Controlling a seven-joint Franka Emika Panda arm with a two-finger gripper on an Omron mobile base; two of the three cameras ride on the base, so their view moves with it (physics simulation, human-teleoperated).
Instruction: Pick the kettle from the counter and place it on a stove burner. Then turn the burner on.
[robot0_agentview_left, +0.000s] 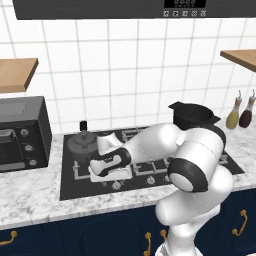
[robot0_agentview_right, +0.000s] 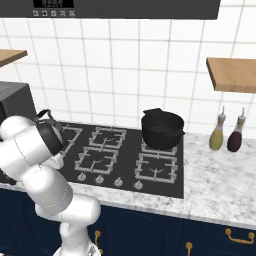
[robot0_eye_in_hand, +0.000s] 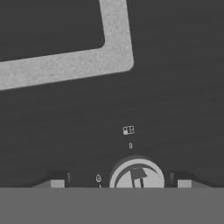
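The dark grey kettle stands upright on the back left stove burner of the black cooktop. The cooktop is set in the marbled counter. In front of the kettle my gripper points straight down at the left end of the front knob row. In the hand view my gripper stands open. Its two fingertips stand on either side of a round grey knob with a gap on both sides. A grey grate corner lies beyond the knob.
A black two-handled pot sits on the back right burner. Two oil bottles stand on the counter to its right. A dark toaster oven stands left of the cooktop. Wooden shelves hang on the tiled wall.
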